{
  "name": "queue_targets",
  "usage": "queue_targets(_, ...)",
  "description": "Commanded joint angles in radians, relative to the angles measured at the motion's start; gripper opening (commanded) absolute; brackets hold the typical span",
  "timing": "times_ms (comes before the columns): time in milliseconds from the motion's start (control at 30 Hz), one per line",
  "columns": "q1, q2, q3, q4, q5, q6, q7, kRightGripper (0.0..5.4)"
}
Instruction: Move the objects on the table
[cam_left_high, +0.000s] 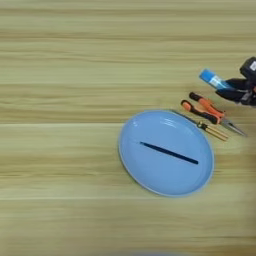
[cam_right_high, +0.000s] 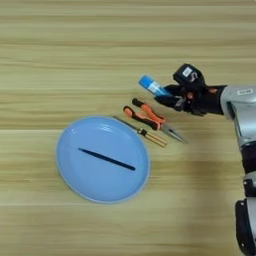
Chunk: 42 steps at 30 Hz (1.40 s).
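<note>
Right eye view has the hand (cam_right_high: 169, 95) coming in from the right with its black fingers clamped on one end of the blue tube (cam_right_high: 152, 85), so the tube pokes out up-left from the fingertips, tilted. Just below it on the tabletop (cam_right_high: 75, 50) are orange-handled pliers (cam_right_high: 152, 120) and a thin screwdriver (cam_right_high: 145, 132) lying side by side. The stick (cam_right_high: 106, 159) lies diagonally inside the plate (cam_right_high: 70, 180), lower left and well apart from the hand.
</note>
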Motion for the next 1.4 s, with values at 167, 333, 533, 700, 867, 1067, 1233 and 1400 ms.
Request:
queue_targets(167,-0.203,-0.044,0.006,0.278,-0.074,-0.131,-0.121,1.4)
queue_targets(333,-0.23,-0.035,0.029,0.411,-0.118,-0.189,-0.17,1.4)
queue_targets(533,-0.243,-0.017,0.037,0.5,-0.139,-0.224,-0.2,1.4)
queue_targets(700,-0.244,-0.006,0.041,0.535,-0.15,-0.236,-0.212,1.4)
queue_targets(867,-0.24,0.006,0.039,0.556,-0.157,-0.24,-0.22,1.4)
queue_targets(1067,-0.24,0.012,0.038,0.577,-0.162,-0.235,-0.229,1.4)
queue_targets(1233,-0.242,0.013,0.036,0.583,-0.163,-0.235,-0.23,1.93)
queue_targets(1400,-0.245,0.014,0.035,0.582,-0.162,-0.234,-0.23,2.52)
